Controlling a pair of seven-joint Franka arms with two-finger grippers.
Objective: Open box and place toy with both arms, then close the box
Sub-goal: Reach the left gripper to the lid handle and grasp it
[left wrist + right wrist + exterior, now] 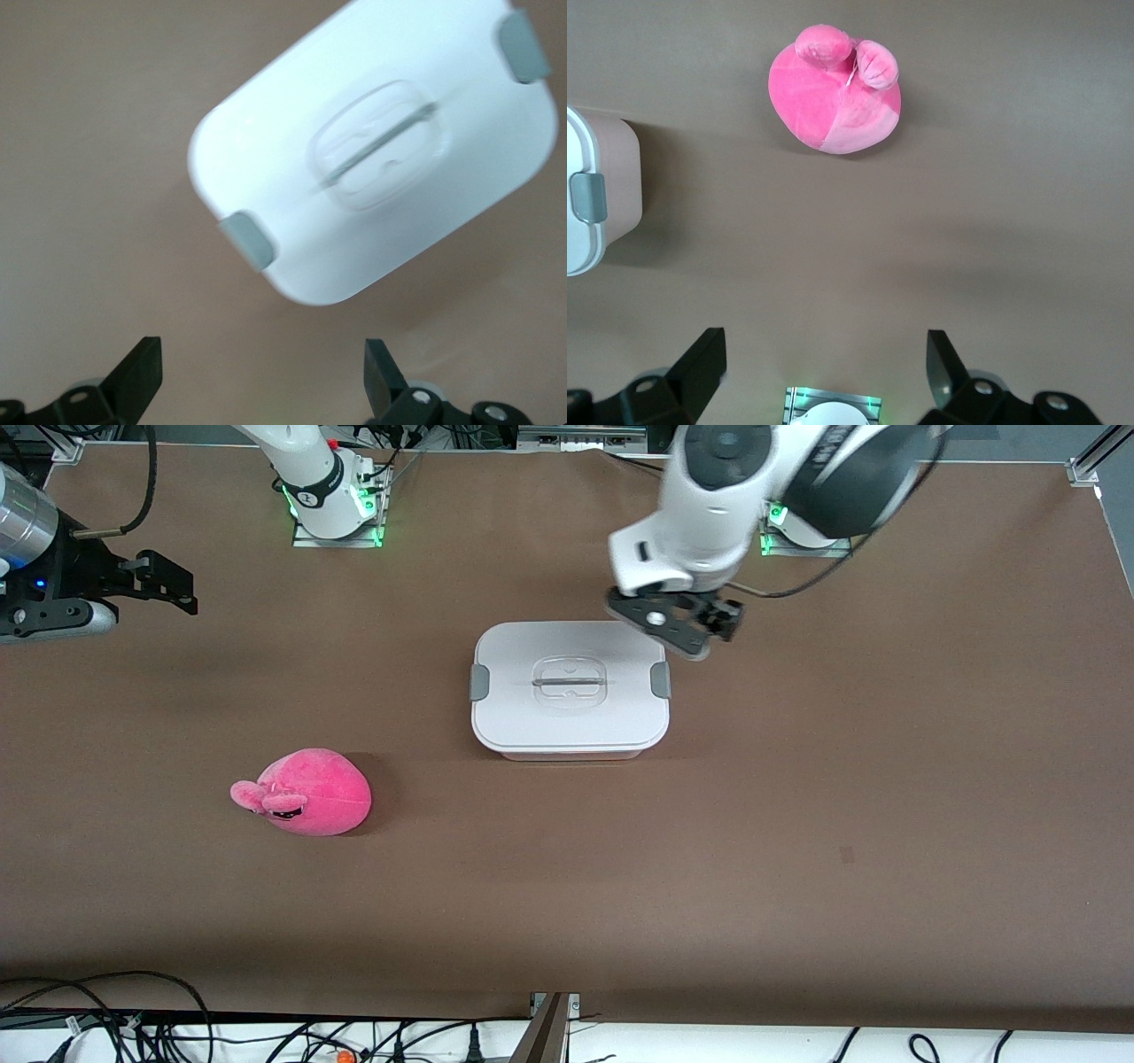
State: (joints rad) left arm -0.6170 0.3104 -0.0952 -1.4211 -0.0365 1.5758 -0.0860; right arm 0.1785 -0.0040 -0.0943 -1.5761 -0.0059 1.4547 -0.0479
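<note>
The box (570, 689) sits mid-table, lid clipped on; it looks rigid and smooth, best taken by its grey clips or recessed handle. The toy (306, 792), nearer the camera toward the right arm's end, looks soft and light, fit for a body squeeze. The left gripper (687, 622) hangs over the box's corner and the right gripper (133, 584) over the table's edge, both wide open and empty.

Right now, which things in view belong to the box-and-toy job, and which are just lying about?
Job:
- box, lid on, clips down
- toy, on the table nearer the front camera, toward the right arm's end
- left gripper, open, over the box's edge
- right gripper, open, waiting

Lying about:
- cables along the table's near edge
</note>
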